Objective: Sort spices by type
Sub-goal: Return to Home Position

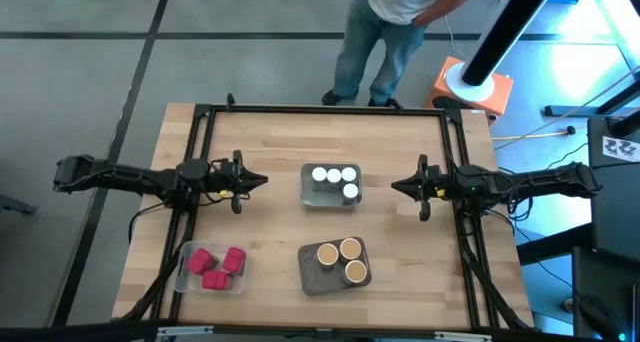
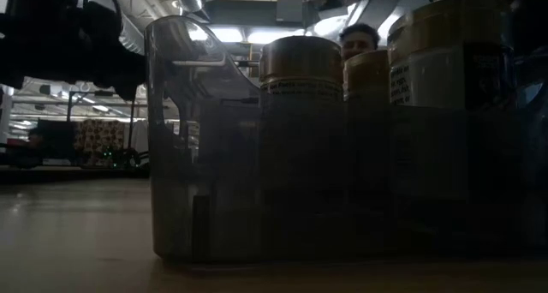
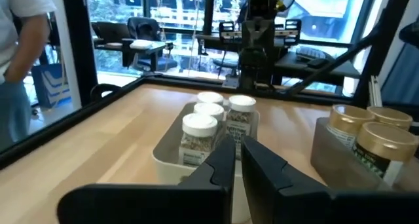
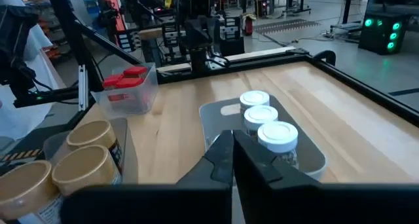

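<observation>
Nearest, red packets (image 1: 215,265) lie in a clear tray (image 1: 184,282) at the table's (image 1: 270,232) left. Three tan-topped cylinders (image 1: 340,259) stand in the front grey tray (image 1: 308,277); their label print is unreadable. Farther, four white-lidded jars (image 1: 336,180) sit in the middle grey tray (image 1: 310,197). The left gripper (image 1: 262,180) and right gripper (image 1: 395,187) flank it with bare wood between, fingers closed on nothing.

high: straight down, whole table (image 1: 260,142) | low: table-level, close against tray (image 2: 214,190) | wrists: face inward, share white-lidded jars (image 3: 199,126)
</observation>
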`<state>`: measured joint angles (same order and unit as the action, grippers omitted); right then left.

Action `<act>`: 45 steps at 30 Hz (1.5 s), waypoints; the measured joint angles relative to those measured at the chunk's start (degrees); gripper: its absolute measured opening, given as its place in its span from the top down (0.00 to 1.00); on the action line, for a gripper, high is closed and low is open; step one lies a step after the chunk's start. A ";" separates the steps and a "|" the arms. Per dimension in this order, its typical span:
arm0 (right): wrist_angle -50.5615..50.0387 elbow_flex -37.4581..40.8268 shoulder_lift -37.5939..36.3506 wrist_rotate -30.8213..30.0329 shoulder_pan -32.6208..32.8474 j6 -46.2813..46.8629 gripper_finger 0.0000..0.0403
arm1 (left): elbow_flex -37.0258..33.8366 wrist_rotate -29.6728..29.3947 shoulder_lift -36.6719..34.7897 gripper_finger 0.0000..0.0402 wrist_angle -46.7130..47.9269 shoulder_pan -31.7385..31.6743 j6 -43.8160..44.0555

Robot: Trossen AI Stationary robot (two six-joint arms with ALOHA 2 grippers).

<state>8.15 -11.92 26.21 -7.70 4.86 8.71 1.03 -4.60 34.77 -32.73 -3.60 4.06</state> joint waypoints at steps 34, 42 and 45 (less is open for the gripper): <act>-6.48 10.66 -21.99 1.33 0.00 4.42 0.98 | -0.46 -6.83 -34.60 0.96 30.38 0.22 0.83; -8.08 10.53 -26.13 2.99 0.00 3.11 0.98 | -0.46 -6.27 -34.59 0.96 30.45 0.24 0.02; -8.23 10.53 -26.11 3.28 0.00 1.96 0.98 | -0.46 -6.27 -34.59 0.96 30.47 0.22 0.02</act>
<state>-0.08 -1.39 0.10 -4.42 4.86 10.66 0.58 -10.87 0.19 -2.26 -3.38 4.08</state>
